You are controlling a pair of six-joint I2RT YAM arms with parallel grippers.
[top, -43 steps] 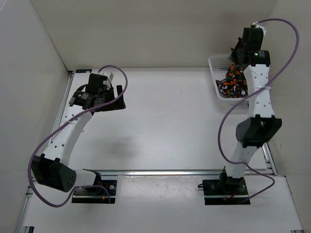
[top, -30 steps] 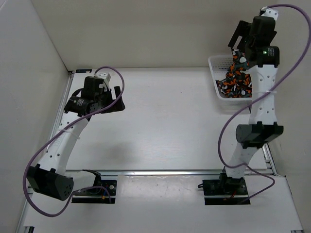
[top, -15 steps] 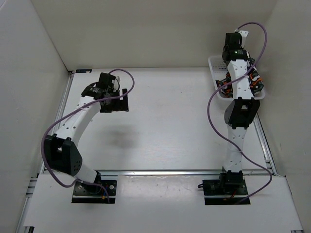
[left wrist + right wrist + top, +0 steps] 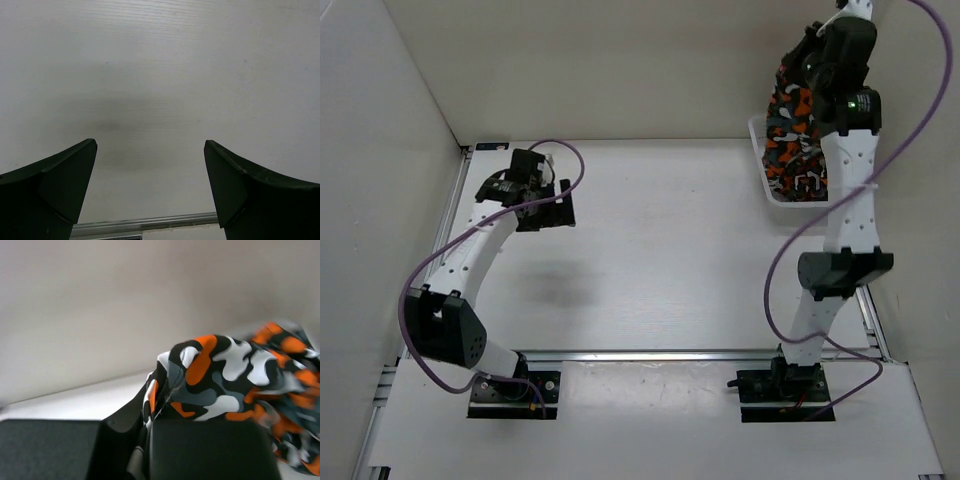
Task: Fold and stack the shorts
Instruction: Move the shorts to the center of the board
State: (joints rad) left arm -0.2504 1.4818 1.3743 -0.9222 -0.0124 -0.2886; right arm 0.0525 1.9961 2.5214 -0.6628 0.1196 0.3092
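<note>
Above the basket point(image 4: 761, 178), shorts point(image 4: 791, 122) hang vertically from the right claw point(image 4: 150, 412).

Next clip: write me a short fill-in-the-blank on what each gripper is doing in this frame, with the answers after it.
1. The right gripper is shut on a pair of camouflage ____.
2. That cloth hangs over the white ____ at the table's far right corner.
3. The left gripper is ____, not shut, over the bare table.

Missing words: shorts; basket; open.
</note>
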